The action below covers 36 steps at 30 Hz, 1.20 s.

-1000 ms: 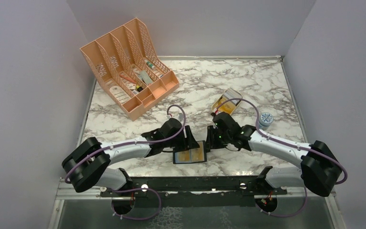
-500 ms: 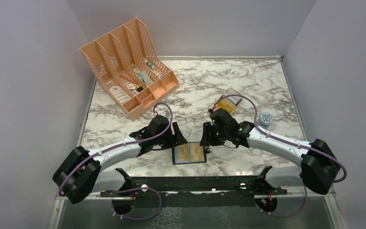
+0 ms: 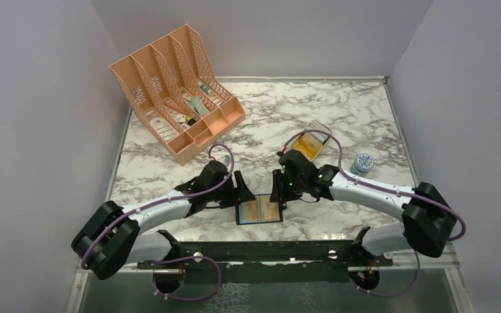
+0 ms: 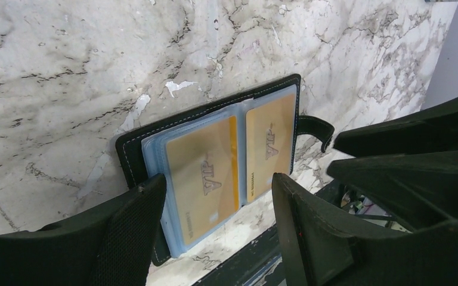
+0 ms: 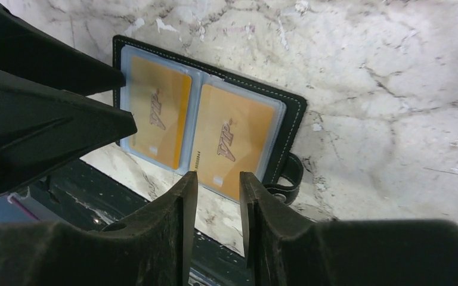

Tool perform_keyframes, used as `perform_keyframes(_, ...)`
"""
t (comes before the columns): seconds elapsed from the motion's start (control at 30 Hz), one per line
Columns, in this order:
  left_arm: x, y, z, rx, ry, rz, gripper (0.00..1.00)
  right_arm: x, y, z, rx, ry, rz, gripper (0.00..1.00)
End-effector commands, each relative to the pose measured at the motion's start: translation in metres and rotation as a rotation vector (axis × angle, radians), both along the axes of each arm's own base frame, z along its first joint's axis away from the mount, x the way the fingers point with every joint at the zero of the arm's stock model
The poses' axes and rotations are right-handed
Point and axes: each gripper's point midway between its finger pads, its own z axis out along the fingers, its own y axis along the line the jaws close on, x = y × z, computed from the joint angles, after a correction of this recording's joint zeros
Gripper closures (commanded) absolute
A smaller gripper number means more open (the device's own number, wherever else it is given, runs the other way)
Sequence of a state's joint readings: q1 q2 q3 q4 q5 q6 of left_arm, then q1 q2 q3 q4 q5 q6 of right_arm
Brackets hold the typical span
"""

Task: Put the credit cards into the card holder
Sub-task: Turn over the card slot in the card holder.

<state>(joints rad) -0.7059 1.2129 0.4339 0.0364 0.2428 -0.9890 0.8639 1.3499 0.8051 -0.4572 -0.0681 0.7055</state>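
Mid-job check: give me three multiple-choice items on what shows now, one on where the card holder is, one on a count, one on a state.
1. Where does the black leather-like card holder lie?
A. at the table's far edge
B. on the white marble-patterned table, by its near edge
C. in a tool's grip

2. How many tan-orange plastic cards show in it?
A. one
B. two
C. four

3. The left tool is:
A. open and empty
B. shut on a card
C. shut on the holder

Key:
1 B, the top view shows it lying open at the table's front.
2 B, one card shows on each page.
3 A, it gapes wide above the holder with nothing in it.
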Motion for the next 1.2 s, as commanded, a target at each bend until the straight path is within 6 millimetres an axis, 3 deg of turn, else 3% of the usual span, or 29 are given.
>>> perform_keyframes(0.0, 0.0, -0.003, 0.001, -0.032, -0.004, -0.009, 0.32, -0.005, 0.014, -0.011, 0.015, 0.024, 0.033, 0.69)
perform_keyframes(0.53, -0.003, -0.006, -0.008, -0.062, 0.031, 0.007, 0.33, -0.013, 0.003, -0.05, -0.067, 0.067, 0.025, 0.73)
perform_keyframes(0.77, -0.003, -0.017, 0.012, -0.152, 0.022, -0.004, 0.37, -0.015, 0.002, -0.058, -0.077, 0.081, 0.025, 0.75)
perform_keyframes(1.17, -0.003, -0.032, 0.045, -0.3, -0.013, -0.027, 0.4, -0.014, 0.005, -0.053, -0.057, 0.069, 0.028, 0.75)
